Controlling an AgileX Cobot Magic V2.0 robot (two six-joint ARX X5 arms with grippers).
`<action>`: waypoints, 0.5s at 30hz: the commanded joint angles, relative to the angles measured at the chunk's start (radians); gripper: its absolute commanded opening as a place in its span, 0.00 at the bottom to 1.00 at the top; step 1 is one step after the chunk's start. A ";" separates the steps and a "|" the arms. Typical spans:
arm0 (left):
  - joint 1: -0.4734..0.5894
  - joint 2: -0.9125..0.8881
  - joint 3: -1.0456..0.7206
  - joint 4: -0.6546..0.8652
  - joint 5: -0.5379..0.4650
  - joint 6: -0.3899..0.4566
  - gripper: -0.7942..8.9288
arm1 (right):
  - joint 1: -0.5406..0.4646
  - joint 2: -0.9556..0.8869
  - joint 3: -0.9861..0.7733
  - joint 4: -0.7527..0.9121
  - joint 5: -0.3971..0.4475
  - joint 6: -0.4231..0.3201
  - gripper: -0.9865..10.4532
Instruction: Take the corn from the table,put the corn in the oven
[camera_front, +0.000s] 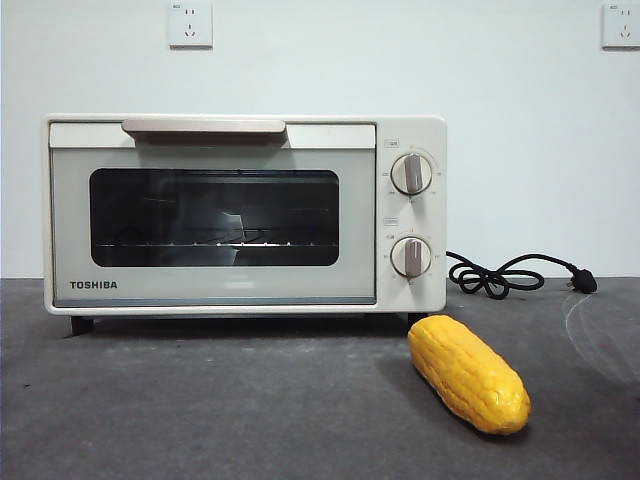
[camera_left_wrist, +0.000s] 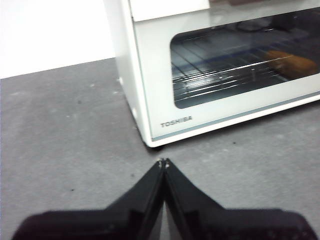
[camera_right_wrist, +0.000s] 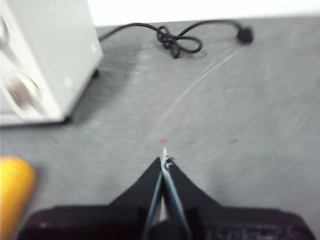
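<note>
The yellow-orange corn (camera_front: 468, 373) lies on the dark grey table (camera_front: 230, 410), in front of the right end of the oven (camera_front: 215, 288). The cream-white oven has its glass door closed. My right gripper (camera_right_wrist: 165, 159) hovers shut and empty over bare table, beside the oven's right wall (camera_right_wrist: 50, 55). One end of the corn (camera_right_wrist: 14, 192) shows at the edge of that view, apart from the jaws. My left gripper (camera_left_wrist: 163, 162) is shut and empty, just in front of the oven's left front corner (camera_left_wrist: 145, 85). Neither gripper shows in the front view.
The oven's black cord (camera_front: 505, 275) lies coiled on the table behind and to the right of the oven, its plug (camera_right_wrist: 244, 34) at the far end. Two wall sockets (camera_front: 190, 24) sit high on the white wall. An orange patch (camera_left_wrist: 292, 64) shows in the door glass.
</note>
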 joint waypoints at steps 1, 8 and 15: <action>-0.002 0.000 -0.007 0.015 0.055 -0.129 0.08 | 0.000 -0.002 -0.011 0.008 -0.003 0.241 0.08; -0.002 0.000 -0.007 0.037 0.113 -0.499 0.08 | 0.000 -0.002 -0.011 0.008 -0.009 0.268 0.08; -0.002 0.000 0.009 0.082 0.200 -0.580 0.08 | 0.000 -0.002 0.001 0.012 -0.096 0.324 0.09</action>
